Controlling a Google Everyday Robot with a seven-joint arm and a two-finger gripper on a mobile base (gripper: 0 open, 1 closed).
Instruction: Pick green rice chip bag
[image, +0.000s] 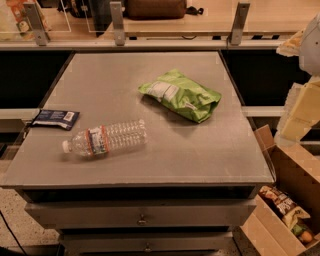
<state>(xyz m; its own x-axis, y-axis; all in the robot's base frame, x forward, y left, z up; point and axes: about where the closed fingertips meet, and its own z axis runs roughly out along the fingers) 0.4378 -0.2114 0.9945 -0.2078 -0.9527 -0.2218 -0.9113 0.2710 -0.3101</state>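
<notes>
The green rice chip bag (181, 94) is a puffy lime-green crinkled bag with a white label patch. It lies flat on the grey table top (200, 155), right of centre and slanted. My gripper (301, 112) shows as a pale shape at the right edge of the view, beyond the table's right side. It is well to the right of the bag, apart from it, and holds nothing that I can see.
A clear plastic water bottle (105, 139) lies on its side at the front left. A small flat dark-blue packet (55, 119) lies at the table's left edge. An open cardboard box (287, 200) with snack packs stands on the floor at the right. A counter with metal posts (117, 22) runs behind the table.
</notes>
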